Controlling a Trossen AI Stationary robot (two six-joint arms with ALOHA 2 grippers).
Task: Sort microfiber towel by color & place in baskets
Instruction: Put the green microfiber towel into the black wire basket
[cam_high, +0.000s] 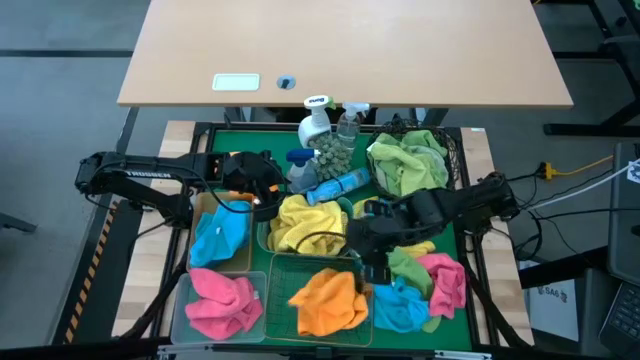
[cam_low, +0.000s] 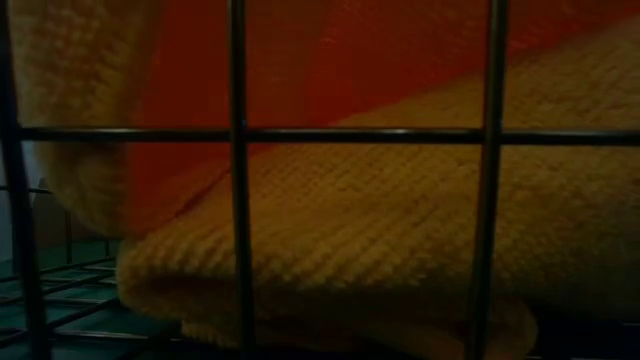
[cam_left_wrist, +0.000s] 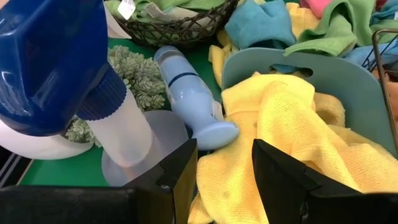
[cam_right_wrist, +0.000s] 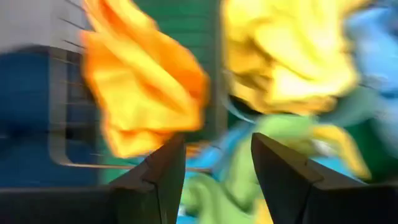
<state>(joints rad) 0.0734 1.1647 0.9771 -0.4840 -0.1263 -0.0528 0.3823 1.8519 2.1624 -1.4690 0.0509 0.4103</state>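
Five baskets hold sorted towels. Green towels fill the round black mesh basket (cam_high: 408, 160) and yellow towels (cam_left_wrist: 292, 130) the teal tub (cam_high: 305, 222). A blue towel lies in the tan tray (cam_high: 218, 235), a pink one in the clear bin (cam_high: 220, 305). An orange towel (cam_low: 380, 250) rests in the green wire basket (cam_high: 328, 300). Loose green, pink, blue and yellow towels (cam_high: 430, 280) lie heaped at the near right. My left gripper (cam_left_wrist: 224, 146) hangs open above the teal tub's far left edge. My right gripper (cam_right_wrist: 217, 140) is open and empty above the loose heap, beside the wire basket.
Spray bottles (cam_high: 316, 120) and a small leafy plant (cam_high: 333, 152) stand at the mat's far edge. A pale blue bottle (cam_left_wrist: 186, 93) lies on its side between them and the teal tub. A wooden desk (cam_high: 340, 50) lies beyond the table.
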